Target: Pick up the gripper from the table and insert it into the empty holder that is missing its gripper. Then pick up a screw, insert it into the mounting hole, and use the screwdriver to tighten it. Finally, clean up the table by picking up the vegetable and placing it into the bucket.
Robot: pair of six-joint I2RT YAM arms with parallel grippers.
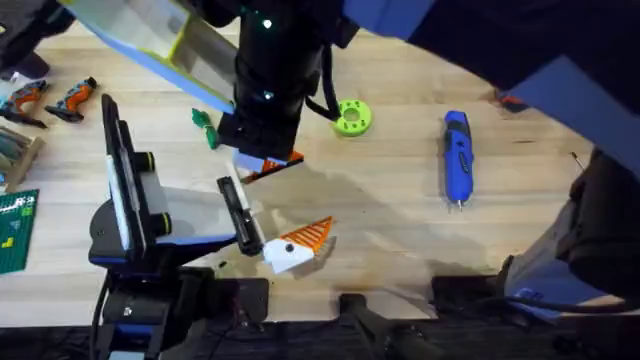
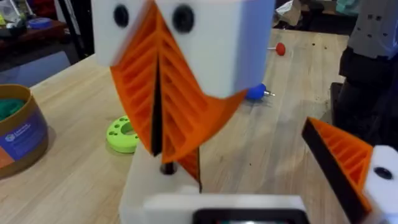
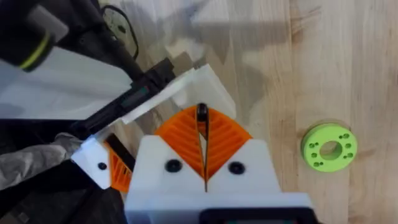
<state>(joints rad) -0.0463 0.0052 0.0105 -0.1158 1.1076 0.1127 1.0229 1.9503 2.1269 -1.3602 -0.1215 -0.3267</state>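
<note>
overhead, the left gripper [image 1: 268, 165] hangs low over the middle of the table [image 1: 400, 230], just beside the far end of the black-and-blue arm's jaw. the holder [image 1: 285, 257] sits at that jaw's near tip, white, with an orange ribbed finger piece [image 1: 312, 234] touching it. in the left wrist view the ribbed pads [image 2: 186, 106] are pressed together with only a dark seam between them (whether a thin black part lies in that seam cannot be told). in the right wrist view the right gripper [image 3: 203, 155] likewise has its pads closed on a slim dark piece at the tip, probably a screw, though it is too small to name. beyond it lies the white block with its black bar, close ahead of the fingertips. the screwdriver [image 1: 457, 158] lies well apart on the right side, long axis running near to far, bit toward the bases, nearer the right arm. the vegetable [image 1: 206, 127] lies beside the left gripper's far side, across the gripper from the lime-green disc [image 1: 352, 117]. the bucket [image 2: 18, 130] stands near that disc in the left wrist view. judged step: seating the part at the holder.
</note>
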